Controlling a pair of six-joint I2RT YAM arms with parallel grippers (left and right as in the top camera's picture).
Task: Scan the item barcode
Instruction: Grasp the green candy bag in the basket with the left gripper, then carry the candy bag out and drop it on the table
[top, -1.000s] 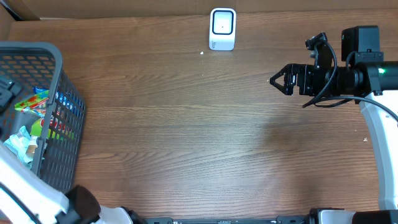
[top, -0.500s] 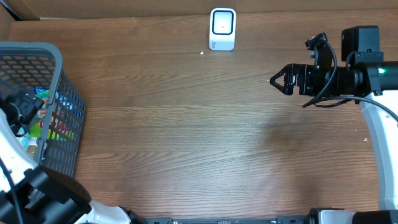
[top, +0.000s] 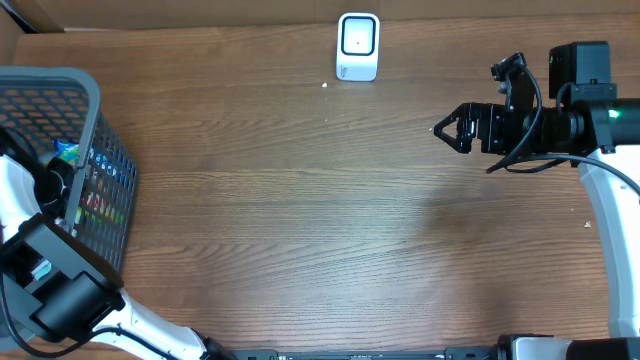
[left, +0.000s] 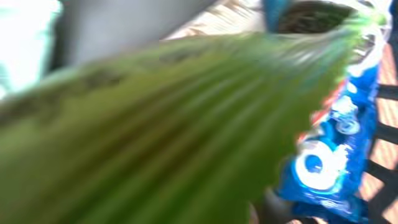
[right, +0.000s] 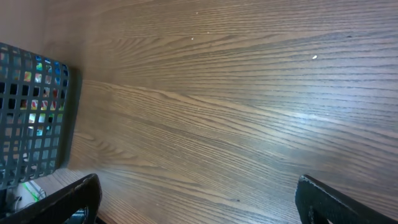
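The white barcode scanner (top: 358, 46) stands at the table's far edge. My left gripper (top: 50, 182) reaches down into the dark mesh basket (top: 60, 82) at the left, among colourful packets (top: 88, 200). In the left wrist view a blurred green packet (left: 155, 124) fills nearly the whole frame, with a blue packet (left: 329, 155) beside it. That view hides the left fingers, so whether they grip the packet cannot be told. My right gripper (top: 445, 128) hovers over bare table at the right, its jaws wide apart (right: 199, 205) with nothing between them.
The basket (right: 31, 106) also shows at the left of the right wrist view. Brown wooden tabletop (top: 300, 220) stretches between the basket and the right arm. A cardboard edge runs along the table's far side.
My left arm has swung down and deeper into the basket, bringing its gripper up against the green packet. The right arm has not moved.
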